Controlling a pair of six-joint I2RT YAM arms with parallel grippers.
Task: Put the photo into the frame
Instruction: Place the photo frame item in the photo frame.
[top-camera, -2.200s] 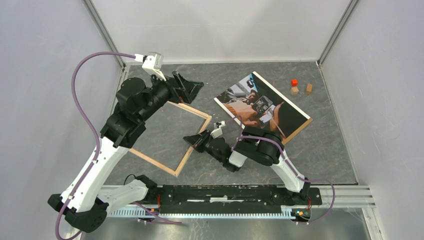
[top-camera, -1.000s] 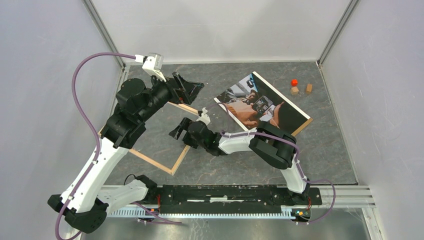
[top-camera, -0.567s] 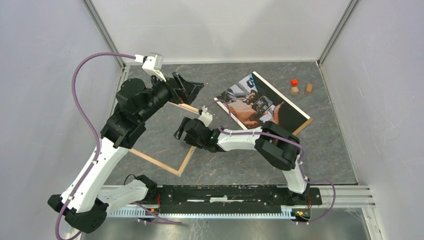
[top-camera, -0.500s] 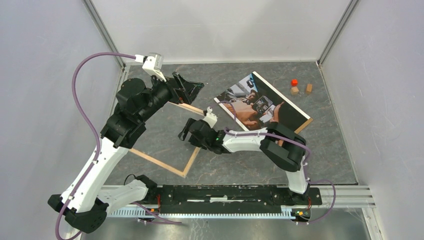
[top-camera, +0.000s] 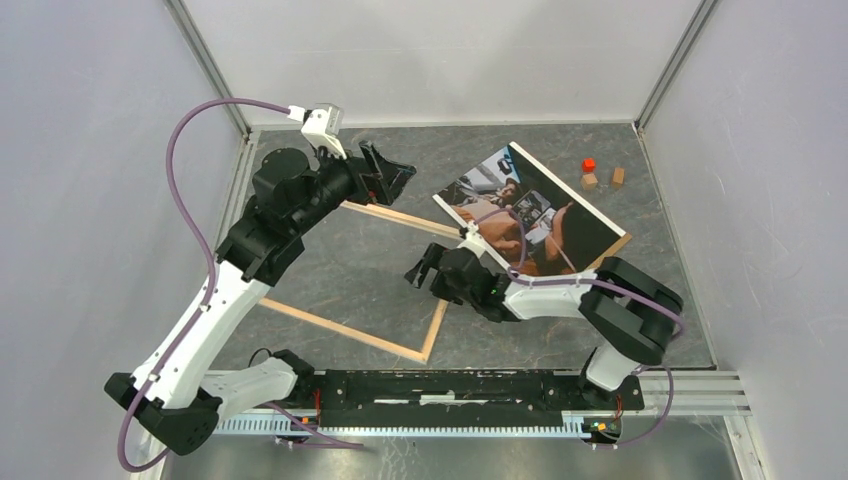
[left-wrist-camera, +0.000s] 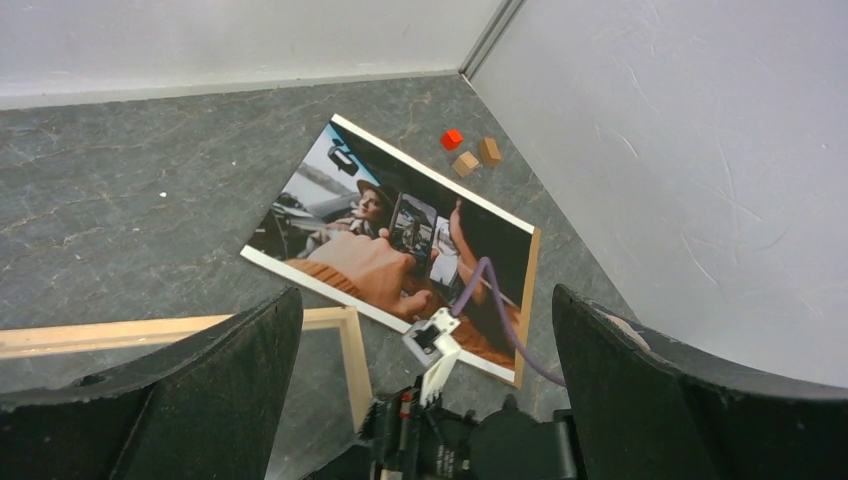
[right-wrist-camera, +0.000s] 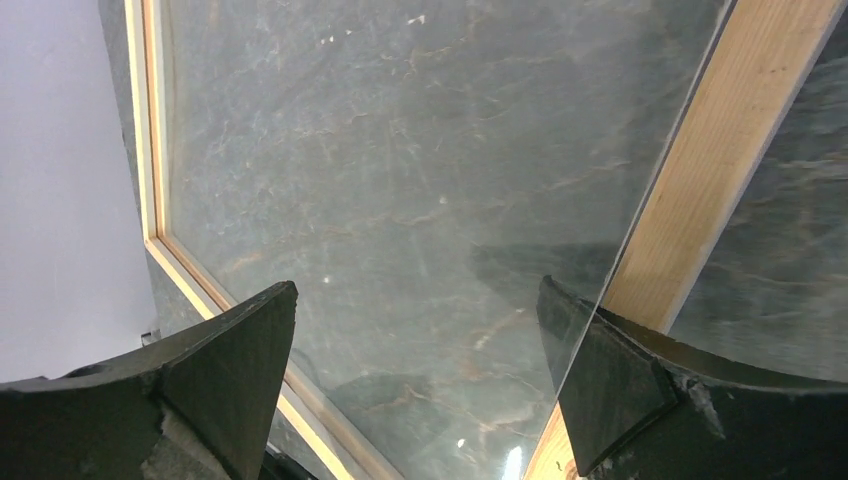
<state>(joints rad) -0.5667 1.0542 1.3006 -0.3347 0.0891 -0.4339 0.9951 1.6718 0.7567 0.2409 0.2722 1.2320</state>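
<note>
Top view: one pale-wood rectangular picture frame (top-camera: 345, 330) is lying flat, one large white-bordered colour photo (top-camera: 530, 215) just beside it; left gripper (top-camera: 395, 178) and right gripper (top-camera: 422, 272) are both gaping, holding nothing. Left wrist view: the photo is looking flat and stiff, best pinched at an edge; three small blocks (left-wrist-camera: 465, 160) are sitting beyond it. Right wrist view: the frame's rail is appearing stiff, light, apparently glazed, so fragile.
</note>
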